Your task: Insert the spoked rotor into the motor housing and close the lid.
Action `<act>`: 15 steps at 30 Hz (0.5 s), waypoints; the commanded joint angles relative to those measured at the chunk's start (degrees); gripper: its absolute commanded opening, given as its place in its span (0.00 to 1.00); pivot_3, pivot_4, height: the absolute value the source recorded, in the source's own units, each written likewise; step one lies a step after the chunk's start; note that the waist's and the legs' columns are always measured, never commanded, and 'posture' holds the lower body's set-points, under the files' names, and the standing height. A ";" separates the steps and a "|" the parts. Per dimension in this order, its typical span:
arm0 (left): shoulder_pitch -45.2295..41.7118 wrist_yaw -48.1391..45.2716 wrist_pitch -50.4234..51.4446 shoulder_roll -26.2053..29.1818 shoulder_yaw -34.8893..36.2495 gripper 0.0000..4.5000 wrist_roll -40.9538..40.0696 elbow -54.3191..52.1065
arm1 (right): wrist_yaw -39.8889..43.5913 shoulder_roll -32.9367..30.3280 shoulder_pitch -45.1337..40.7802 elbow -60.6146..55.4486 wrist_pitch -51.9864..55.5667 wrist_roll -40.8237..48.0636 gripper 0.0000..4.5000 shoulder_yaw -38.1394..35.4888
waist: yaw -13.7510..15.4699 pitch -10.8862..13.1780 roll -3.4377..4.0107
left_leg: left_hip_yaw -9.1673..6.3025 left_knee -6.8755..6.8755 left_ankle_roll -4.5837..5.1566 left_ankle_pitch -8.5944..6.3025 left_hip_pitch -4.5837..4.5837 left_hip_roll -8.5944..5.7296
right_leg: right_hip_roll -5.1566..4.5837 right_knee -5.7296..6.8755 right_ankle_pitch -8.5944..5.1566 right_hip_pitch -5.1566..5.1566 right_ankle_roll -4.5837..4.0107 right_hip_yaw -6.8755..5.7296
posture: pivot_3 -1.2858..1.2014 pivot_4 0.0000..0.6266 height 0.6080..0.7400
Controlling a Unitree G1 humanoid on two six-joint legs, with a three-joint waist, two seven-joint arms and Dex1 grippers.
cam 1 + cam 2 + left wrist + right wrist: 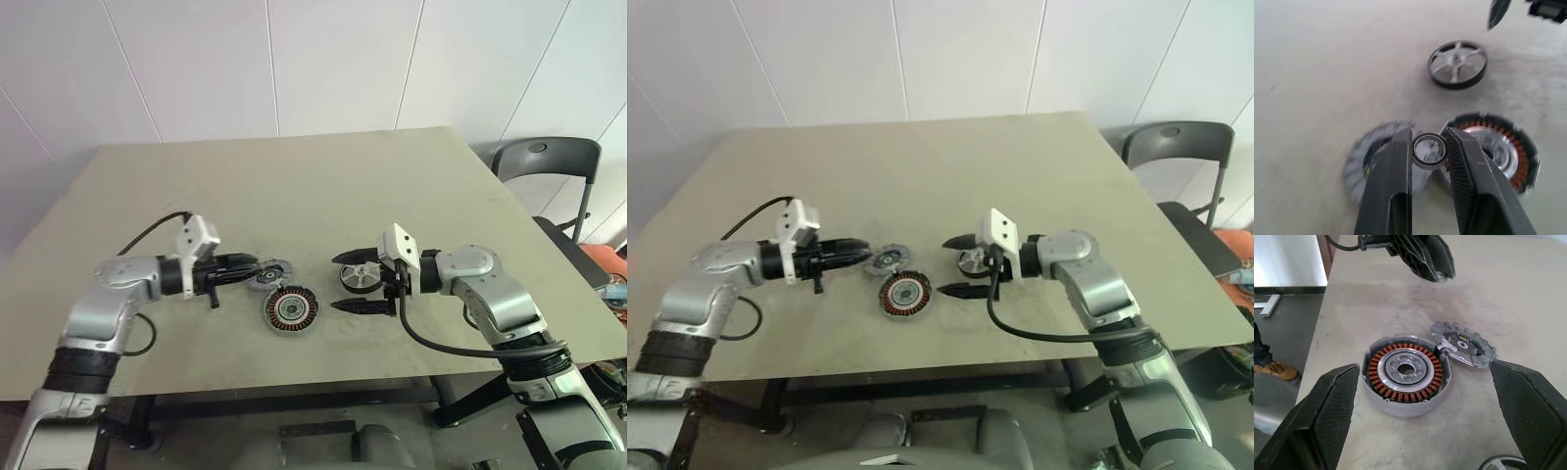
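1. the bench [294,166] was a plain beige top set against a white panelled wall, with a dark chair [545,166] off its far right corner.
2. the motor housing [291,309] lay flat on the bench near the front edge, between the two arms, its ring of copper-brown windings and silvery centre facing up.
3. the lid [1463,343], grey with a notched rim and dark centre, lay flat just beside the housing, on the side toward the left arm and slightly farther from the front edge; in the right wrist view their rims looked to touch.
4. the spoked rotor [1457,64], a black ring with silver spokes, lay flat on the bench to the right of the housing, well apart from it.
5. the left pincer [1429,147] reached in from the left, held above the lid, and its fingers [1398,166] were pinching a small thin ring [1430,151] by its edges.
6. the right pincer [354,282] reached in from the right, pointing toward the housing, its two black fingers spread wide with nothing between them; the rotor sat on the bench in the gap between the fingers as seen from the head views.
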 commanded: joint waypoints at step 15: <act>-6.40 -4.86 -7.25 -7.03 -8.89 0.15 6.97 7.26 | -1.58 -1.38 0.92 -2.65 -0.51 0.70 1.00 -2.07 | -0.08 0.01 -0.02 | 0.01 0.03 0.00 0.00 -0.01 0.00 | 0.01 -0.01 0.01 0.01 0.02 0.01 | 0.52 0.00 1.00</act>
